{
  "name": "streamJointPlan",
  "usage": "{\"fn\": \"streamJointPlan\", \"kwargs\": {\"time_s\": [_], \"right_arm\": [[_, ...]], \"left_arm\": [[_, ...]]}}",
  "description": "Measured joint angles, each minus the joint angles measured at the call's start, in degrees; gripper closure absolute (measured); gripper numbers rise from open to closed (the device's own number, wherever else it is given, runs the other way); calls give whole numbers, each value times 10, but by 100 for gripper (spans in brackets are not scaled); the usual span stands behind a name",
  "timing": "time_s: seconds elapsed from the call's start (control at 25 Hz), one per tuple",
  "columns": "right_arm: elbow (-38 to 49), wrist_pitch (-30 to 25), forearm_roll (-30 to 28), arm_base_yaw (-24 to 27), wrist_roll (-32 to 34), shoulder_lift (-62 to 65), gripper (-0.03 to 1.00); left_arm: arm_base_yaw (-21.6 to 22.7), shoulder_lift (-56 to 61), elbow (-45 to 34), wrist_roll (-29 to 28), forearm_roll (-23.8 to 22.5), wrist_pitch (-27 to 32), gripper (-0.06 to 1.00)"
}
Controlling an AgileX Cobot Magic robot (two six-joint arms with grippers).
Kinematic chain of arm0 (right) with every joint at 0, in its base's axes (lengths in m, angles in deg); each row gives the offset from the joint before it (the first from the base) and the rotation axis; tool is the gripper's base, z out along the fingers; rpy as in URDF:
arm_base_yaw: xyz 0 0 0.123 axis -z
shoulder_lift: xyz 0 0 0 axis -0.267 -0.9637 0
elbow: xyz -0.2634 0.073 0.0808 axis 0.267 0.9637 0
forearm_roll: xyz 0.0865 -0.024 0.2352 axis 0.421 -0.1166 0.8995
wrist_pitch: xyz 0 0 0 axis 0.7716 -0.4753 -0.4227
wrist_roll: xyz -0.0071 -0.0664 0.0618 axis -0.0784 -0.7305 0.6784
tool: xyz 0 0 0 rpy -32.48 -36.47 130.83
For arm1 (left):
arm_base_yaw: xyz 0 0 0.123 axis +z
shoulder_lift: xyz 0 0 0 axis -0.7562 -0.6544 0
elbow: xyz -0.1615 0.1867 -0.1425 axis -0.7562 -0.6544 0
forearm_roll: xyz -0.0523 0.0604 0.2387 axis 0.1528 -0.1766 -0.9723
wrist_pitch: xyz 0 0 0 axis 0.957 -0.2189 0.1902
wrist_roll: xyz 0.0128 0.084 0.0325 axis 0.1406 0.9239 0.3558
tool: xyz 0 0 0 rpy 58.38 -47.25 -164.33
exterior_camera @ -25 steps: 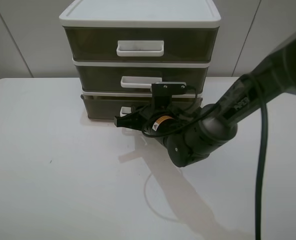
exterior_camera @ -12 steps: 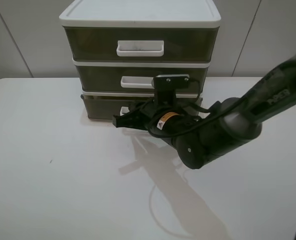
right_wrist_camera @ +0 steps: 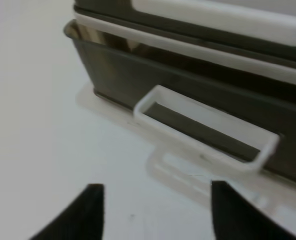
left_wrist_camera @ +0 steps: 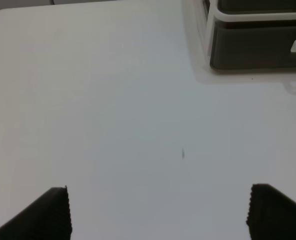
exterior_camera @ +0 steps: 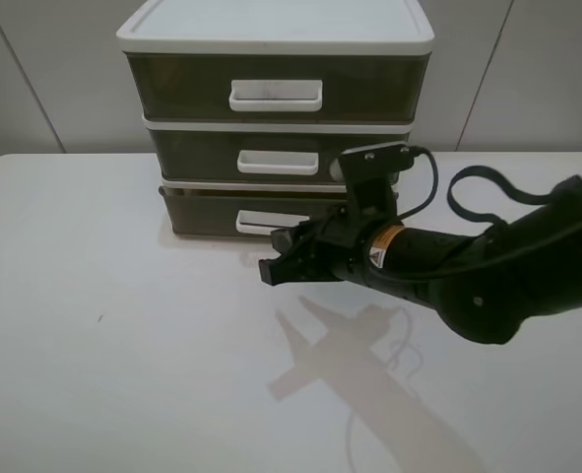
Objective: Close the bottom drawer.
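The bottom drawer (exterior_camera: 200, 210) is the lowest of three olive-brown drawers in a white-framed unit. It has a white loop handle (exterior_camera: 261, 221). Its front sits slightly forward of the middle drawer above it. My right gripper (exterior_camera: 276, 267) is open and empty. It hovers just in front of the handle without touching it. In the right wrist view the handle (right_wrist_camera: 208, 137) lies ahead of the gripper (right_wrist_camera: 158, 215), and to the right. My left gripper (left_wrist_camera: 160, 215) is open and empty over bare table, far from the drawer (left_wrist_camera: 258, 47).
The drawer unit (exterior_camera: 271, 25) stands at the back middle of the white table (exterior_camera: 103, 335). The middle drawer (exterior_camera: 192, 155) and the top drawer (exterior_camera: 172, 87) are shut. The right arm's cable (exterior_camera: 473, 187) loops beside the unit.
My right gripper has backed away from the bottom drawer's front, moving right and toward the table's front. The drawer's handle, hidden before, now shows.
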Motion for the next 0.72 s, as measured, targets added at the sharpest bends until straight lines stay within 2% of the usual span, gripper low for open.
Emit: {"fn": "streamJointPlan", "kwargs": {"time_s": [0.12,0.2,0.4,0.44,0.56,0.72], "right_arm": [[4,-109,3,46,0,61,29],[4,-186,10,80,0,105,21],[4,-363,15,185,0,243,16],[4,-363,15,185,0,243,16],[4,-451,15,251,-5,334,16],[4,-539,15,321,-38,466,16]], "left_arm": [[0,0,0,0,0,0,23],[0,0,0,0,0,0,23],[0,0,0,0,0,0,23],[0,0,0,0,0,0,23],[0,0,0,0,0,0,23],[0,0,0,0,0,0,23]]}}
